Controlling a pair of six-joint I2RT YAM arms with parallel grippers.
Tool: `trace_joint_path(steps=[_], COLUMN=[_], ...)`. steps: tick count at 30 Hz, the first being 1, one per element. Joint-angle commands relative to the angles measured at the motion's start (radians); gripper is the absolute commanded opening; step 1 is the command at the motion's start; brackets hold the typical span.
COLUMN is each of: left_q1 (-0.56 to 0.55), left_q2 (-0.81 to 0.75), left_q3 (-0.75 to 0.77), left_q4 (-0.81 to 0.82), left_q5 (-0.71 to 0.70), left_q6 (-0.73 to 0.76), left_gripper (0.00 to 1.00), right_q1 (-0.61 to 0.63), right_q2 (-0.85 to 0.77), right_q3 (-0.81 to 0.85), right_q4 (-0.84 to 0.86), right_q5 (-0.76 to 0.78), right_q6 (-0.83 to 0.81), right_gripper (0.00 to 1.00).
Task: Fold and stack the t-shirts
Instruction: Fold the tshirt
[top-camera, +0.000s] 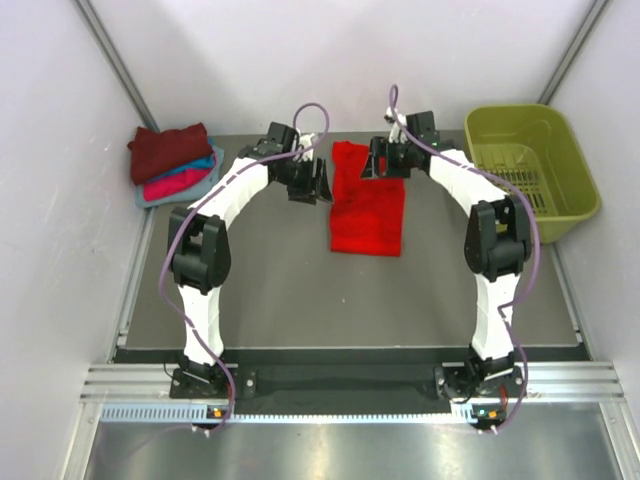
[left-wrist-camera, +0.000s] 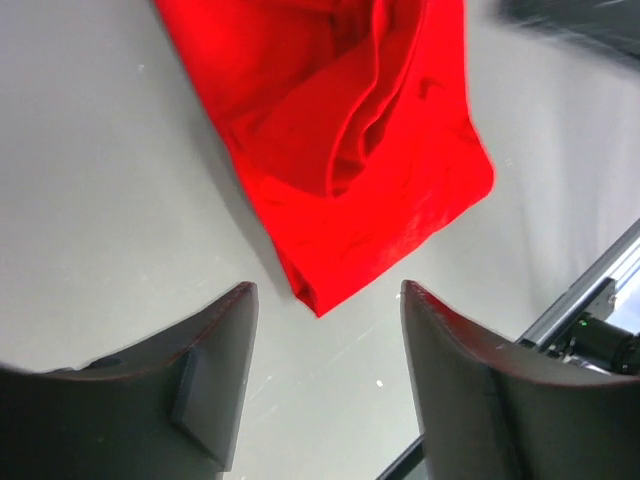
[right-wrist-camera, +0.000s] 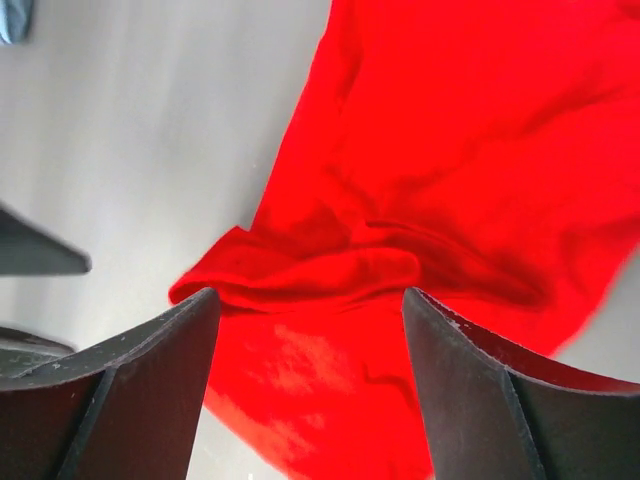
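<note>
My left gripper (top-camera: 311, 188) is hovering just beside the left edge of the red t-shirt (top-camera: 367, 212), jaws apart and holding nothing. My right gripper (top-camera: 386, 163) is hanging over the shirt's far end, jaws spread too, nothing clamped. Shirt is lying as a long folded strip mid-table (top-camera: 280, 290). Folded stack (top-camera: 172, 160) is sitting far left, maroon on top, pink and teal under it; olive-green basket (top-camera: 560, 135) is sitting far right
</note>
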Motion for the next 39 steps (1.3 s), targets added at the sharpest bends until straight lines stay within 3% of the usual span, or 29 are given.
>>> trace_joint_path(steps=[1,8,12,21,27,35,39], left_q1=[0.008,0.061,0.08,0.054,0.024,0.017,0.02], left_q2=[-0.067,-0.008,0.046,0.174,0.246,0.405,0.405], left_q3=[-0.053,-0.185,-0.178,-0.037,0.061,0.324,0.375], left_q4=[0.012,0.021,0.052,0.041,0.032,0.052,0.05], left_q5=[-0.02,0.091,0.165,0.181,0.112,0.009,-0.061], left_q6=[-0.036,-0.128,-0.17,-0.175,-0.136,-0.09,-0.081], left_gripper=[0.71,0.72,0.71,0.66,0.67,0.7,0.72], right_q1=[-0.039,-0.096,-0.107,-0.116,-0.127,-0.135,-0.135], right_q2=[-0.111,-0.352,-0.4,-0.397,-0.401,-0.412,-0.421], right_q3=[-0.057,-0.448,-0.543,-0.537,-0.556,-0.58,-0.586], right_q4=[-0.008,-0.066,-0.065,-0.043,-0.029,-0.018,-0.049], right_q5=[0.027,-0.004,-0.026,-0.015,-0.004,0.007,-0.003], right_q6=[-0.018,0.003,0.006,-0.001,-0.001,0.003,0.009], right_gripper=[0.74,0.74,0.74,0.74,0.74,0.74,0.74])
